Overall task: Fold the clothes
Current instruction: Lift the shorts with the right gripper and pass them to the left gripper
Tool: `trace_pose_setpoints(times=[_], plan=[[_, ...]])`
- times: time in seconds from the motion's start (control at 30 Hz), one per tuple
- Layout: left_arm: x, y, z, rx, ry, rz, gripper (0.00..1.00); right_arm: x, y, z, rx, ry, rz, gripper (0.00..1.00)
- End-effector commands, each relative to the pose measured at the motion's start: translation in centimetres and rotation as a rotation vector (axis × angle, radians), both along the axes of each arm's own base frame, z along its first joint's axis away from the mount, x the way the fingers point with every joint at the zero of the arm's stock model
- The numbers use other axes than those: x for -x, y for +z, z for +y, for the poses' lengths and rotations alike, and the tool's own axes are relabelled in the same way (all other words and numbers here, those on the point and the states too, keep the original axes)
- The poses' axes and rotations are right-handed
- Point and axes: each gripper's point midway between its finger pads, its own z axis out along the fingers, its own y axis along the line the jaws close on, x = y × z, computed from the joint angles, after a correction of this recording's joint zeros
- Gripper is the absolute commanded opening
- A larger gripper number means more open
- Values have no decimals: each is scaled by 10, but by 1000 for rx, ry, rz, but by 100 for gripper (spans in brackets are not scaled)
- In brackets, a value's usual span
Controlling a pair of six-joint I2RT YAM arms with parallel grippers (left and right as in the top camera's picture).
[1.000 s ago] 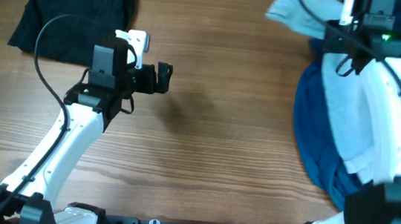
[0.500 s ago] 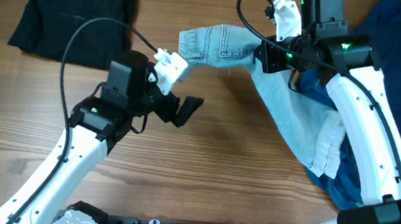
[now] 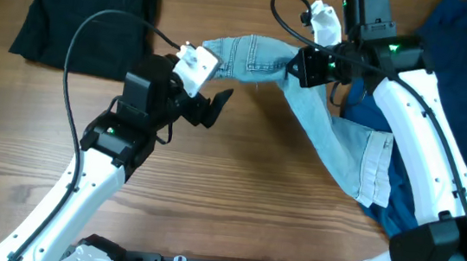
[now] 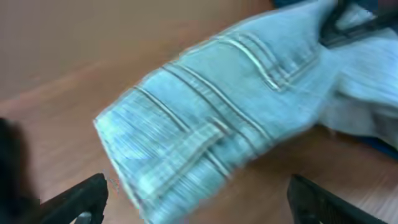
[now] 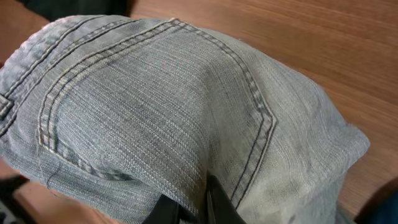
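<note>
Here right gripper [image 3: 303, 66] clamped on light jeans [image 3: 255, 53]; left gripper [image 3: 207, 109] fingers spread wide, just beside waistband.

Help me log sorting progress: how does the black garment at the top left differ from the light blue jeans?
Colour: the black garment is dark; the jeans are pale blue denim.
Pose: the black garment lies folded in a compact rectangle; the jeans are unfolded, hanging from the right gripper.
Handling: nothing touches the black garment, while the right gripper pinches the jeans.
Both are clothes at the same wooden table.
</note>
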Motion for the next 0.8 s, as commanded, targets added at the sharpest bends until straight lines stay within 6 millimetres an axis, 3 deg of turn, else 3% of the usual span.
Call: trace_pose_setpoints(times=[0.0, 0.1, 0.13, 0.2, 0.23, 0.3, 0.5, 0.63, 0.67, 0.7, 0.73, 0.77], plan=[[-14, 14, 9, -13, 72, -67, 89, 8, 17, 21, -115, 88, -3, 4], [-21, 9, 8, -21, 79, -68, 85, 13, 17, 23, -126, 108, 13, 4], [-24, 8, 7, -21, 83, -75, 77, 14, 17, 23, -126, 108, 17, 5], [-28, 9, 5, -15, 84, -90, 36, 17, 17, 25, -134, 130, 19, 4], [-29, 10, 4, -13, 82, -95, 21, 19, 17, 26, -137, 137, 24, 4], [-30, 13, 4, -7, 83, -107, 4, 19, 17, 25, -135, 139, 27, 4], [-38, 41, 5, 58, 124, -194, 4, 24, 14, 24, -123, 157, 35, 4], [-36, 46, -1, 70, 109, -208, 4, 24, 13, 23, -115, 163, 29, 6], [-35, 46, -3, 71, 107, -210, 4, 23, 12, 22, -104, 157, 30, 26], [-36, 51, -2, 76, 112, -224, 4, 21, 8, 15, -60, 133, 27, 72], [-37, 56, 2, 86, 140, -237, 4, 18, 3, 7, -18, 100, 28, 85], [-37, 63, 7, 91, 167, -256, 4, 13, -1, -2, 39, 69, 18, 92]])
